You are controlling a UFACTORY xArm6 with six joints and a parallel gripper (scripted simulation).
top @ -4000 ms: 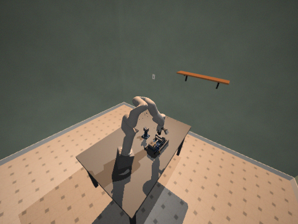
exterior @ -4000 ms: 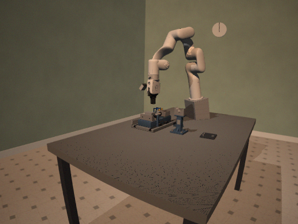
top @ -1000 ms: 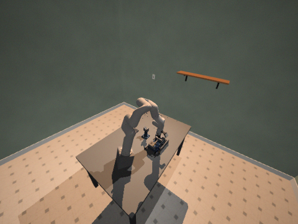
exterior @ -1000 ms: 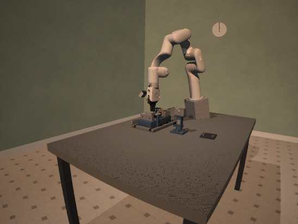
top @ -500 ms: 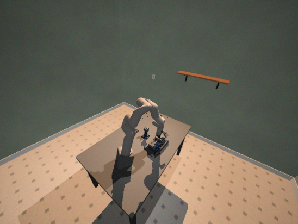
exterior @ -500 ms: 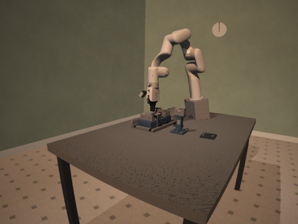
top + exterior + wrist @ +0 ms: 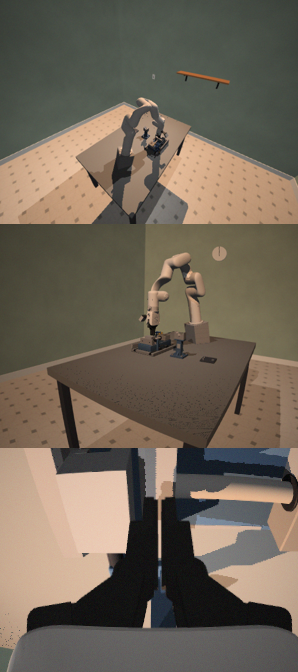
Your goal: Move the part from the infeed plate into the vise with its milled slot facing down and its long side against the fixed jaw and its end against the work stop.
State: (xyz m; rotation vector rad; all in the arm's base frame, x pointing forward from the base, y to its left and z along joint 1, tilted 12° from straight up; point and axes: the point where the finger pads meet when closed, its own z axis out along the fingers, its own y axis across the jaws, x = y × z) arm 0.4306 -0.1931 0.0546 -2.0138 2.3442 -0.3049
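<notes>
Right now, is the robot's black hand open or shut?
Shut, with nothing in it. In the wrist view the black hand has its two fingers pressed together down their length, poised over the blue and tan vise.

Black end effector (image 7: 160, 511), blue vise (image 7: 148, 347), orange shelf (image 7: 203, 77).

Counter (image 7: 152, 387): vise (image 7: 152, 344) at centre rear; V-block (image 7: 179, 349) just beside it at 3 o'clock; infeed plate (image 7: 208, 359) further toward 4 o'clock; arm pedestal (image 7: 203, 333) at 1 o'clock behind.
</notes>
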